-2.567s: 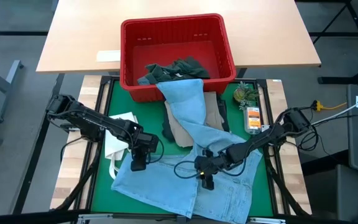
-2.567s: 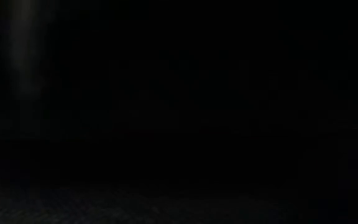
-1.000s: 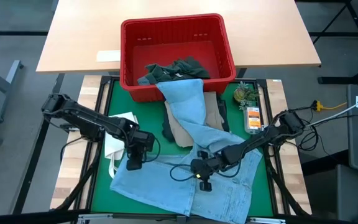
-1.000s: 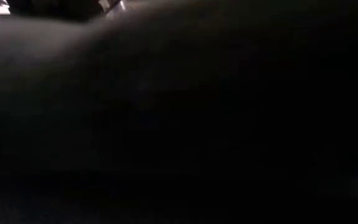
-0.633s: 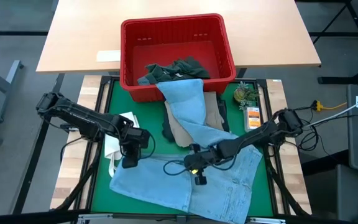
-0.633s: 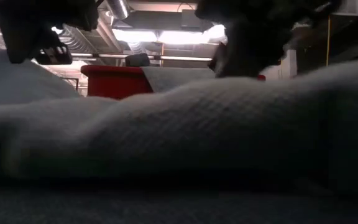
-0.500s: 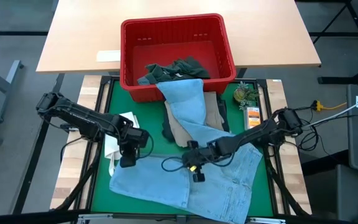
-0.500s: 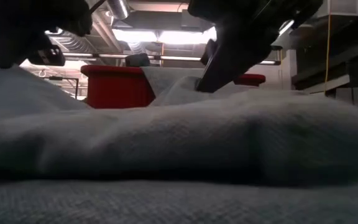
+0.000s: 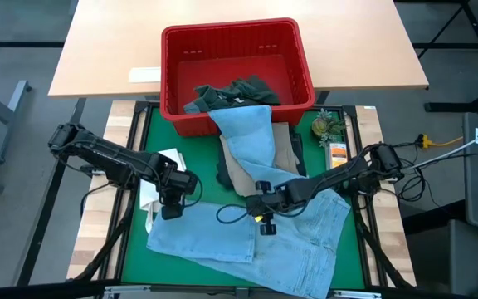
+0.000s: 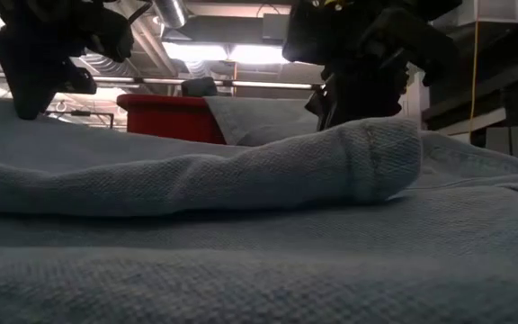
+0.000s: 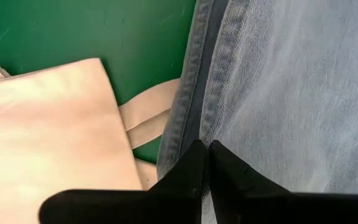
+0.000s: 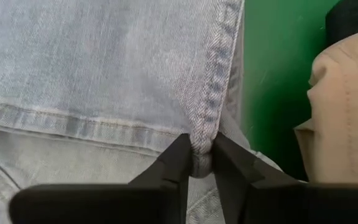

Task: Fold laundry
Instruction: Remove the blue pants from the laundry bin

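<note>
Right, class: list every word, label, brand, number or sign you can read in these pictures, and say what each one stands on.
No text can be read in any view.
Orange package beside the red basket: has a printed label, too small to read.
White paper on the wooden table: no legible writing.
Light blue jeans, held by the left gripper and right gripper: no tag showing.
</note>
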Motion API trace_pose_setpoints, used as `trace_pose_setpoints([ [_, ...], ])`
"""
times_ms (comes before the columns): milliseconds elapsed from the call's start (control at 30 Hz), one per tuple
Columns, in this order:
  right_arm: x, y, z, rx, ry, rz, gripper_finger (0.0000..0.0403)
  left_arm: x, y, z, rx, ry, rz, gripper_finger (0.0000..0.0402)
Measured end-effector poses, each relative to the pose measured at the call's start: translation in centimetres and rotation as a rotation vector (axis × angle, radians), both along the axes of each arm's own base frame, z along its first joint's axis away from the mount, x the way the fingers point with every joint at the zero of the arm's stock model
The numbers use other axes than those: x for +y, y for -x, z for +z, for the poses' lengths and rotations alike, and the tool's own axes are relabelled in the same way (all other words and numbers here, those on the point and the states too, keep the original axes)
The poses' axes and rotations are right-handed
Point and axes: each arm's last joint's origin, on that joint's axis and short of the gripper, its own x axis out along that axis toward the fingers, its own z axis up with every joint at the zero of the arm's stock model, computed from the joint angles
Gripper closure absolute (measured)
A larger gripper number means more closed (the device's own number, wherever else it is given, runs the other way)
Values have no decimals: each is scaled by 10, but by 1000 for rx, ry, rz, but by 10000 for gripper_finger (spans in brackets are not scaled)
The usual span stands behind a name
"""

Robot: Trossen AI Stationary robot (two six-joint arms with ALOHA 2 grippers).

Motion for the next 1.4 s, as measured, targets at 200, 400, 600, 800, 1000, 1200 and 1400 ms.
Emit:
trace_pose_setpoints([
  [200, 1, 0, 0, 4, -11, 7, 322, 0, 0, 0, 2, -3, 0, 371],
  [400, 1, 1, 0, 9, -23, 13, 296, -3, 1, 0, -9, -56, -11, 304],
  [600, 1, -1, 1, 7, -25, 12, 257, -3, 1, 0, 1, -24, 12, 254],
  [800, 4, -16, 32, -77, -65, 115, 247, -4, 1, 0, 31, 88, 11, 252],
  [1000, 18, -26, 65, -191, -49, 226, 246, -2, 3, 1, 92, 238, 16, 258],
  [1200, 36, -21, 68, -223, 7, 269, 246, -2, 14, 0, 185, 166, -5, 253],
  [1400, 49, -18, 55, -188, 54, 280, 246, -3, 19, 0, 201, 18, -3, 254],
])
